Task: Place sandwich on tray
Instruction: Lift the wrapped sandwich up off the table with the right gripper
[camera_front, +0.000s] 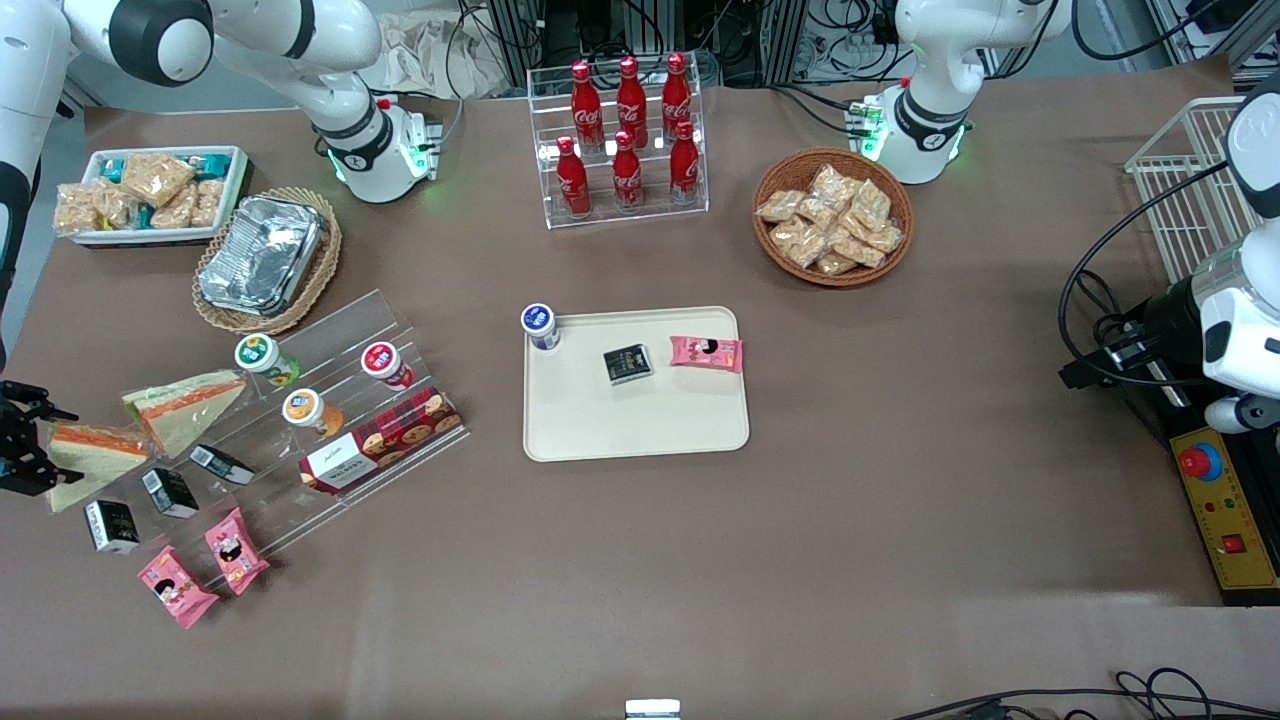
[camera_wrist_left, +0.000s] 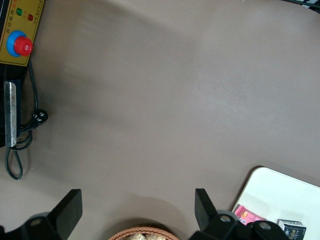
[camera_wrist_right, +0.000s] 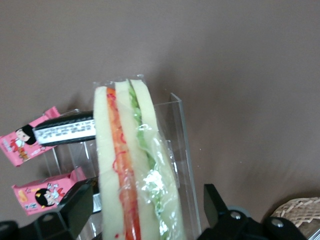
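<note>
Front view: the gripper (camera_front: 22, 440) sits at the working arm's end of the table, at the picture's edge, its black fingers by the sandwich (camera_front: 85, 458), a wrapped triangular wedge with an orange-red filling edge. A second wedge sandwich (camera_front: 185, 405) lies just beside it, farther from the camera, on the clear acrylic step rack (camera_front: 330, 400). The rack also carries 3 capped cups (camera_front: 305, 408), a red plaid biscuit box (camera_front: 385, 440), 3 small black packs (camera_front: 168, 492) and 2 pink snack packs (camera_front: 200, 568). The tray (camera_front: 635, 415), cream-beige with rounded corners, lies near the table's centre, well apart from the sandwich; on it are a black pack (camera_front: 628, 363) and a pink pack (camera_front: 706, 352), with a blue-lidded cup (camera_front: 540, 326) at one corner. Farther from the camera stand 6 red cola bottles (camera_front: 628, 135) in a clear stand, a wicker basket of snack bags (camera_front: 833, 215), a foil container (camera_front: 262, 255) in a wicker holder, and a white dish of snack packs (camera_front: 150, 190).

Left wrist view: bare brown tabletop (camera_wrist_left: 165, 100), a corner of the tray (camera_wrist_left: 280, 192) and the red stop button (camera_wrist_left: 22, 46) on its yellow box.

Right wrist view: the sandwich (camera_wrist_right: 132, 170) stands on edge between the 2 black fingers (camera_wrist_right: 75, 207), showing bread, red and green layers; the gripper (camera_wrist_right: 145, 212) is open, not holding it, over the acrylic rack (camera_wrist_right: 180, 145). 2 pink packs (camera_wrist_right: 22, 142) and a black pack (camera_wrist_right: 65, 129) lie beside it.
</note>
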